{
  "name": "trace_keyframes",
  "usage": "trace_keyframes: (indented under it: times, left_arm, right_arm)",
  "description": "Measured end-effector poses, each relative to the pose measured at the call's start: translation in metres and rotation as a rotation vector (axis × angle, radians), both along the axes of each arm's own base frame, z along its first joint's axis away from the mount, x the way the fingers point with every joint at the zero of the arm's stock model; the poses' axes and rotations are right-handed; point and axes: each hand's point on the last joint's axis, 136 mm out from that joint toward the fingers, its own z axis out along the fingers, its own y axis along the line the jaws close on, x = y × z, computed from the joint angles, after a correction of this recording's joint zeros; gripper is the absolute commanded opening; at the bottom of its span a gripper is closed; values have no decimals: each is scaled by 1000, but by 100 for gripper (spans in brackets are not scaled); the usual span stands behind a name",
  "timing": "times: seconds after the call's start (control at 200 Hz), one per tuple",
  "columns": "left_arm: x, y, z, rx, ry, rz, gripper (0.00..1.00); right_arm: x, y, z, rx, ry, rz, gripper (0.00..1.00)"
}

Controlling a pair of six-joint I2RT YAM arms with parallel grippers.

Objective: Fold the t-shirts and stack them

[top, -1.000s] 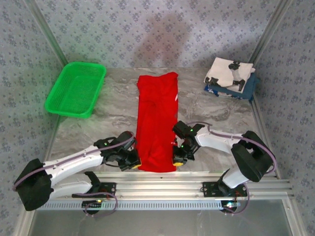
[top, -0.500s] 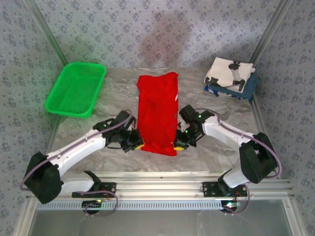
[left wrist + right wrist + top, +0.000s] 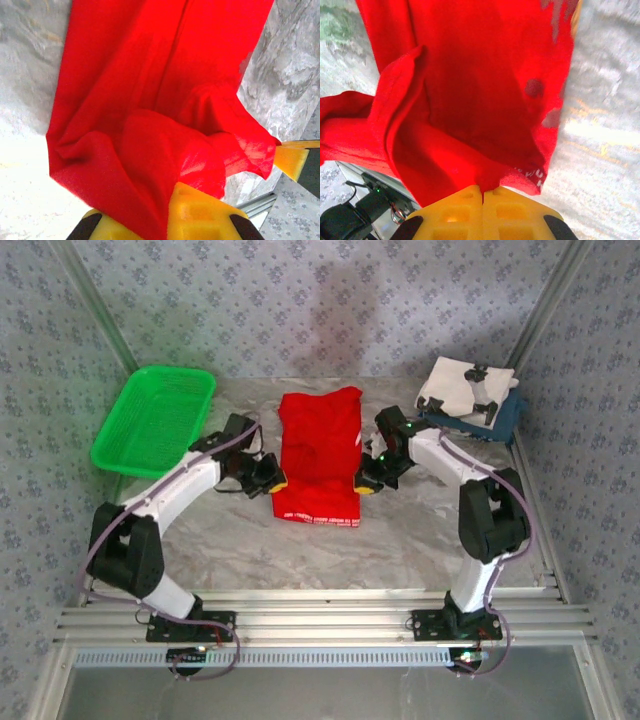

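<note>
Jaws of the left gripper (image 3: 268,480) are clenched on the near left corner of the red shirt (image 3: 318,455). Those of the right gripper (image 3: 368,483) pinch the near right corner. The hem is thus raised evenly and sags between them, probably to fold it toward the collar, while the far half lies flat mid-bench (image 3: 420,535). At far right the white shirt (image 3: 462,388) rests on the navy one (image 3: 503,418), a stack likely awaiting the red one. Cloth covers the left fingertips in the wrist view, no print is readable, and most of the navy shirt is hidden.
</note>
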Motion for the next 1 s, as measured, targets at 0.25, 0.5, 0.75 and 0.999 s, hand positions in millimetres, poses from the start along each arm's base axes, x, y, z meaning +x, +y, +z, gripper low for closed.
trace_keyframes:
  times: [0.25, 0.5, 0.75, 0.999]
  left_arm:
    - [41, -7, -6, -6, -21, -38, 3]
    - [62, -2, -15, 4, -12, -56, 3]
    - [84, 0, -15, 6, -28, -62, 3]
    - [111, -2, -31, 19, -20, -77, 3]
  right_arm:
    - [29, -9, -10, 2, 12, -24, 0]
    - [52, -7, -12, 9, 7, -32, 0]
    - [76, -4, -17, 11, -5, -33, 0]
    - [95, -4, -30, 4, 3, -41, 0]
